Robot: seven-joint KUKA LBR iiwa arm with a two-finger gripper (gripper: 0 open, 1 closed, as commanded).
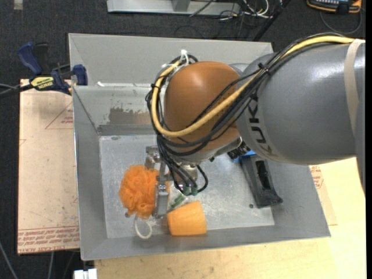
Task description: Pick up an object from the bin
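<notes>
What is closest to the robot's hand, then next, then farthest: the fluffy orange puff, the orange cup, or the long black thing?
1. fluffy orange puff: right beside the hand, on its left in the picture.
2. orange cup: just below and right of the hand; it is too close to call against the puff.
3. long black thing: far off at the right side of the bin.

Dark carpet floor (46,22); grey metal stand base (174,4); cables (256,2).

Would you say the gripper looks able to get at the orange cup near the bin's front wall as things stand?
Probably yes: the gripper sits low right beside the orange cup, nothing lies on the cup, and the orange mesh puff is on the gripper's other side.
</notes>
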